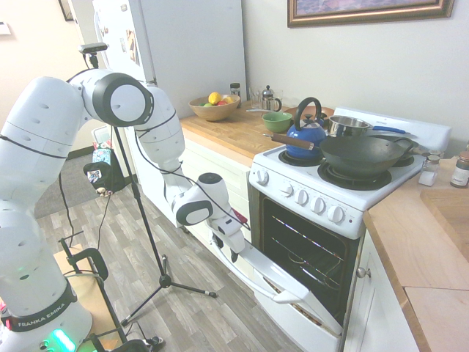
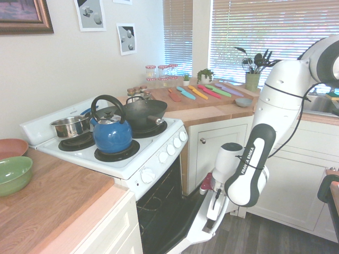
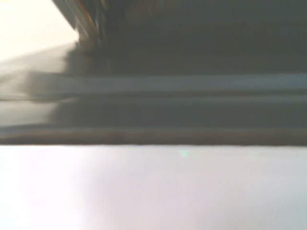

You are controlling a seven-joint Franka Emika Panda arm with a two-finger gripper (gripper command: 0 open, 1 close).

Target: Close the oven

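A: Quick, nearest first?
B: White jointed robot arm (image 1: 37, 165), reaching to the front of the oven. Its fingers (image 1: 226, 251) are at the white bar handle (image 1: 282, 297); how far open they are, or whether they grip it, I can't tell.
A: Door?
B: White oven door (image 1: 275, 273), partly open, tilted outward.
A: And the oven?
B: White freestanding oven with black coil burners (image 1: 293, 192), right of the wooden tabletop (image 1: 220, 136) in the first exterior view. Dark cavity (image 1: 286, 246), wire racks inside, white knobs (image 1: 301, 196) along the front.
A: On top?
B: Blue kettle with a black handle (image 1: 306, 136) and dark wok (image 1: 357, 155) on the front burners, shiny steel saucepan (image 1: 349, 126) behind them.
A: Farther back?
B: Green bowl (image 1: 277, 122) on the tabletop, round wooden fruit bowl (image 1: 214, 112) near it, tall white fridge (image 1: 198, 51) beyond.
A: Wrist view?
B: Blurred: pale band, dark area past it.
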